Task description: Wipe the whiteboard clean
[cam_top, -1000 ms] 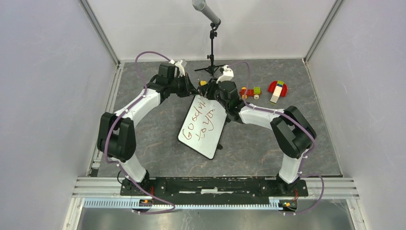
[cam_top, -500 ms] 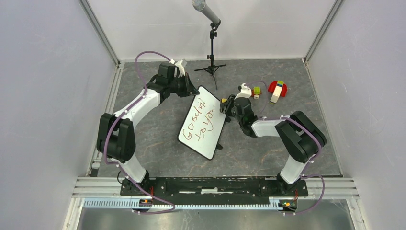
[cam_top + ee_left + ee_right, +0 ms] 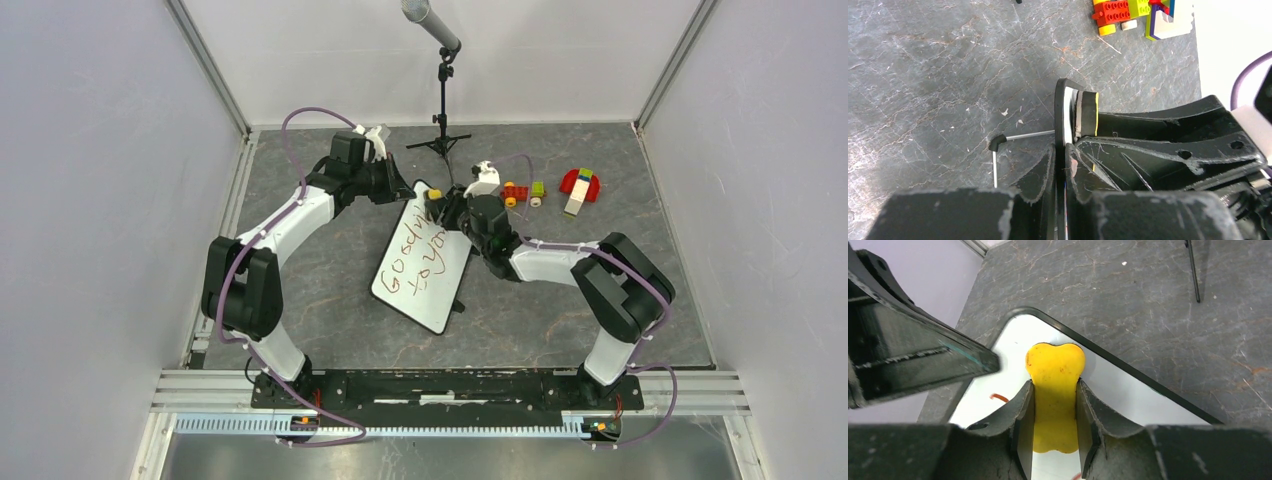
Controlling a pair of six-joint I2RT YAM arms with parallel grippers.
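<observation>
Yellow bone-shaped eraser point(image 3: 1055, 360) on the thin black-framed white whiteboard point(image 3: 425, 270)
It lies mid grey counter point(image 3: 330, 260), likely light, stiff, slick; left end effector point(image 3: 1062, 150) clamps its far edge, right end effector point(image 3: 1054, 385) grips the eraser.

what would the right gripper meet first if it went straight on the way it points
Probably the whiteboard, near its corner: the right gripper points nearly level toward it, yellow eraser leading. Whether they already touch is unclear.

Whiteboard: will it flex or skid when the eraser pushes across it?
Probably stiff: the whiteboard looks flat, framed. It might skid on its feet, but the left gripper pinches its edge, steadying it under the yellow eraser.
</observation>
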